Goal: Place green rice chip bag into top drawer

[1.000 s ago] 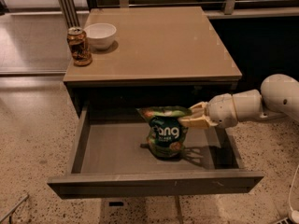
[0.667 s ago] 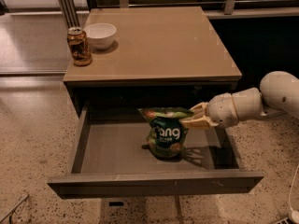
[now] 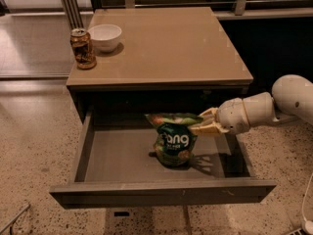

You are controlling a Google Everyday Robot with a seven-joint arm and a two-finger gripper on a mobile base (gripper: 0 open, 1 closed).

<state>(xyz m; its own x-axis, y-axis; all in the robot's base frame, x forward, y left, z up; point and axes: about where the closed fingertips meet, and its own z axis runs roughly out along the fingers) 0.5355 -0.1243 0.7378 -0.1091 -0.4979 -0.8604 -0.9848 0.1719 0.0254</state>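
The green rice chip bag (image 3: 173,143) stands upright on the grey bottom of the open top drawer (image 3: 117,156), a little right of its middle. My gripper (image 3: 201,122) reaches in from the right on a white arm and sits at the bag's top right corner, touching its crinkled upper edge. The bag's base rests on the drawer bottom. The drawer is pulled fully out from under the tan table (image 3: 166,43).
A soda can (image 3: 82,48) and a white bowl (image 3: 104,36) stand at the table's left edge. The drawer's front panel (image 3: 161,193) juts out towards the camera. Speckled floor lies around the table, and a railing runs behind it.
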